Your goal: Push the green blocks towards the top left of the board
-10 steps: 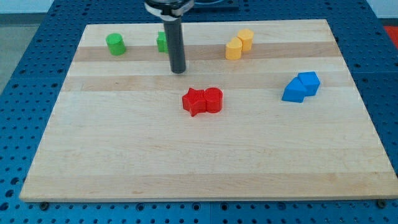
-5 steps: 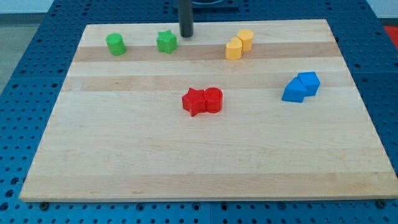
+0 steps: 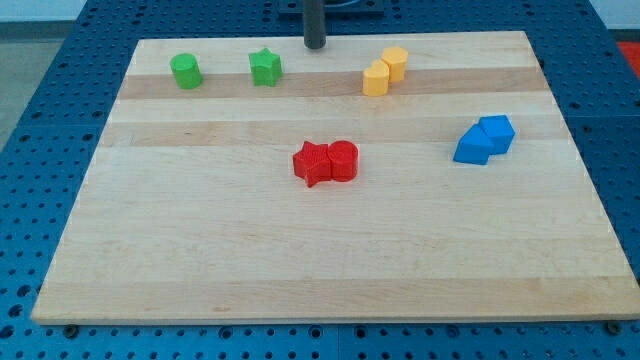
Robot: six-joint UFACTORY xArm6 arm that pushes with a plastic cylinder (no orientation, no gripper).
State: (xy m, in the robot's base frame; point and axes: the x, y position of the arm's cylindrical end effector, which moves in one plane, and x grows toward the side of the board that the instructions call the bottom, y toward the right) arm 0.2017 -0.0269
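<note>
A green cylinder-like block (image 3: 186,71) sits near the board's top left. A green star block (image 3: 265,67) lies to its right, along the same top band. My tip (image 3: 315,45) stands at the board's top edge, up and to the right of the green star, apart from it. It touches no block.
Two yellow blocks (image 3: 385,70) sit together right of my tip. A red star and red cylinder (image 3: 326,161) touch mid-board. Two blue blocks (image 3: 484,139) sit at the right. The wooden board (image 3: 320,250) lies on a blue pegboard table.
My tip has moved from below the green star up to the top edge, then right. The green star has shifted slightly left.
</note>
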